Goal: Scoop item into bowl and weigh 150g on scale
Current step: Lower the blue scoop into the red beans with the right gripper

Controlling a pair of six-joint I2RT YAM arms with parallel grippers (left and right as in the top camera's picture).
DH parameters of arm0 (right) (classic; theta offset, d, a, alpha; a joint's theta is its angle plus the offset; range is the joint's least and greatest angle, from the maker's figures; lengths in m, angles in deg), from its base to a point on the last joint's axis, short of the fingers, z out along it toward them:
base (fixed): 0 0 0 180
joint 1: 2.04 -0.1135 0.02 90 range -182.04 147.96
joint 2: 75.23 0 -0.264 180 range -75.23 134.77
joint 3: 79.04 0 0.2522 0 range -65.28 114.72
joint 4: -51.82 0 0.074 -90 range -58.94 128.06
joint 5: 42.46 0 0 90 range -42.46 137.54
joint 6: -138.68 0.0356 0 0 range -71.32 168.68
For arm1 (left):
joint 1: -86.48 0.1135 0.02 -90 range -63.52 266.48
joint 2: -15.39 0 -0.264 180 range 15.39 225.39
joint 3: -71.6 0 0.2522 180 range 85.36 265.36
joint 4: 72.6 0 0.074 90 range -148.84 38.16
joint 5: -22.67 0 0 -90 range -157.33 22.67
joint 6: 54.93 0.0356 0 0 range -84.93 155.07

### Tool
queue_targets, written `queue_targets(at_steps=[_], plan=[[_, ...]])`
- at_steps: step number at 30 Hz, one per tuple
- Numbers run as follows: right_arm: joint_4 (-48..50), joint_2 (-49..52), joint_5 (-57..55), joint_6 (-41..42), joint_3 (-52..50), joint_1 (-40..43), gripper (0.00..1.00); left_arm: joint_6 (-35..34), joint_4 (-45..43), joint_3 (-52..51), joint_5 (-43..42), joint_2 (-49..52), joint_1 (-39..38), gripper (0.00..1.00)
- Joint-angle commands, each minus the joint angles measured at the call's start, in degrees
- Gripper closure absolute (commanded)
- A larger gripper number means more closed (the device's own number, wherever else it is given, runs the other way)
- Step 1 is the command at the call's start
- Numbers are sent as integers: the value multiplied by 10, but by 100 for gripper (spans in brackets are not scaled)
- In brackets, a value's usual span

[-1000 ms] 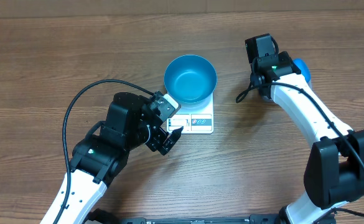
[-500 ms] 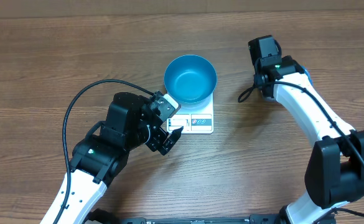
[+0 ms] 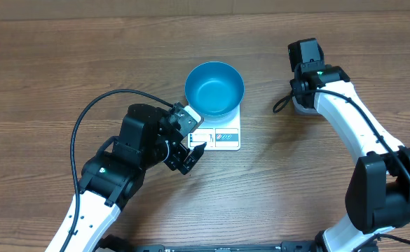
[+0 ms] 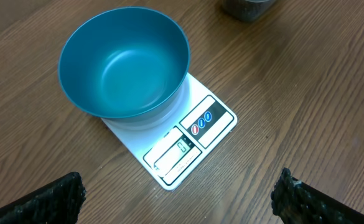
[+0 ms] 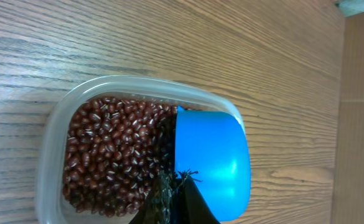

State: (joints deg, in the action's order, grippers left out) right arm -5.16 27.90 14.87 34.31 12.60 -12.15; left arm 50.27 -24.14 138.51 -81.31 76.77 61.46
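Surface: brown wood-grain surface [image 3: 50, 56] carrying everything in view.
Scale: small white kitchen scale [image 3: 222, 137], centre of the overhead frame, its display and label strip along the lower edge.
Bowl: deep blue plastic bowl [image 3: 214, 87] standing upright on the scale's upper part. It covers most of the platform, and its plain blue inside shows in the left wrist view.
Left gripper: left gripper [image 3: 193, 140] sits just lower left of the scale. Its jaws are released and spread wide, one black fingertip in each lower corner of the left wrist view.
Right gripper: right gripper [image 5: 172, 202], upper right of the overhead frame and well apart from the bowl. Its jaws are clenched on the near end of a blue scoop [image 5: 210, 155].
Scoop: its cup lies at the right end of the tub, touching the beans. Whether it holds any cannot be told.
Beans: dark red-brown beans [image 5: 107, 155] lie in a clear rounded plastic tub [image 5: 52, 124], centre-left in the right wrist view.
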Motion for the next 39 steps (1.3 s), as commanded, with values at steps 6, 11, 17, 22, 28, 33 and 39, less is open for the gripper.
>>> queue_targets(at_steps=[6,11,17,22,28,33,39], plan=[[-8,1,45,26,4,9,96,5,0,-5,-9,-7,2,0],[-6,1,45,26,4,9,96,5,0,-5,-9,-7,2,1],[1,1,91,27,4,15,96,5,0,-5,-9,-7,2,0],[7,1,130,42,5,32,96,5,0,-5,-9,-7,2,0],[4,1,148,46,5,48,96,5,0,-5,-9,-7,2,0],[5,1,162,54,5,58,96,5,0,-5,-9,-7,2,1],[5,1,171,54,5,72,96,5,0,-5,-9,-7,2,0]])
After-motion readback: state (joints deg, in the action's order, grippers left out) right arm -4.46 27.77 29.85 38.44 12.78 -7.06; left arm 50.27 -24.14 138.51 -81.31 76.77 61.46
